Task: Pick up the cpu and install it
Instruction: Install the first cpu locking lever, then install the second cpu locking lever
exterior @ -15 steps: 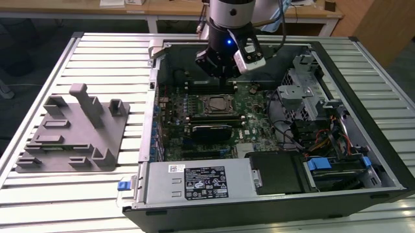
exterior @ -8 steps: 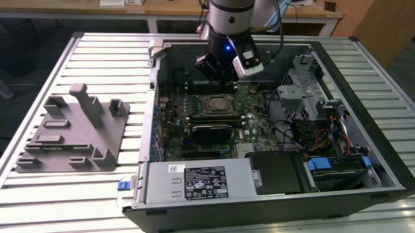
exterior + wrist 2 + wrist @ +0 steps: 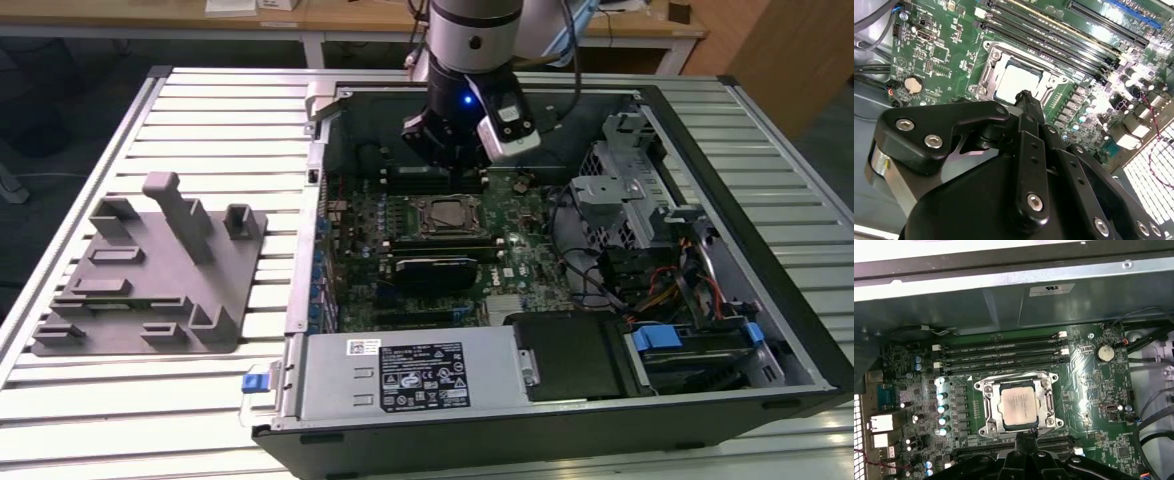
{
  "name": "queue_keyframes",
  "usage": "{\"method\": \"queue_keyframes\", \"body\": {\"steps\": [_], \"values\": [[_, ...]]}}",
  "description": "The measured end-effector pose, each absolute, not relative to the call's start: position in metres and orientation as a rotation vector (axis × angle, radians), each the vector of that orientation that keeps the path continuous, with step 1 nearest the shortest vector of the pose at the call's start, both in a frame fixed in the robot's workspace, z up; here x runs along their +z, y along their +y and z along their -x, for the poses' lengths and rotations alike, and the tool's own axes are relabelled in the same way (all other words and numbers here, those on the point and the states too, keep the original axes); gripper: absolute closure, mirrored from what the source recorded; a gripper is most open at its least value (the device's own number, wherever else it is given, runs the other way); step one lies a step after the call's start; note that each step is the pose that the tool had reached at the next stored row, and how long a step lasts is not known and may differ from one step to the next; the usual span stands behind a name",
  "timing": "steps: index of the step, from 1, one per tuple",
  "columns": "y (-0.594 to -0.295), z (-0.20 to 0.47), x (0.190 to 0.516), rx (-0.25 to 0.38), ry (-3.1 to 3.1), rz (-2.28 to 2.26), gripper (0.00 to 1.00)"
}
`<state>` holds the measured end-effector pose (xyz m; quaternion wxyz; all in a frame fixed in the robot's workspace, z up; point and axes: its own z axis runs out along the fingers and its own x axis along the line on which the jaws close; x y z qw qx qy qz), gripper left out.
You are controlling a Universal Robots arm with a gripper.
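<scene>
My claw (image 3: pixel 1024 440) hangs inside the open computer case (image 3: pixel 747 290), its fingers pressed together and holding nothing. The cpu (image 3: pixel 1019 405) already sits in its socket (image 3: pixel 985 407) on the green motherboard (image 3: pixel 1094 405) — silvery top up, framed by the metal bracket — just beside my fingertips. On the exterior view's left, a grey fixture tray (image 3: pixel 147 290) rests on the slatted worktop (image 3: pixel 200 110).
</scene>
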<state>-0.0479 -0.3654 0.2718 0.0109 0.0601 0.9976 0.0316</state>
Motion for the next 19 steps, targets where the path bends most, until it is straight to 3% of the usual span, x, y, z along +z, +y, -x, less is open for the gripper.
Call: {"method": "queue_keyframes", "body": {"steps": [19], "values": [[-0.3633, 0.0478, 0.2614, 0.09, 3.112, -0.191, 0.89]]}}
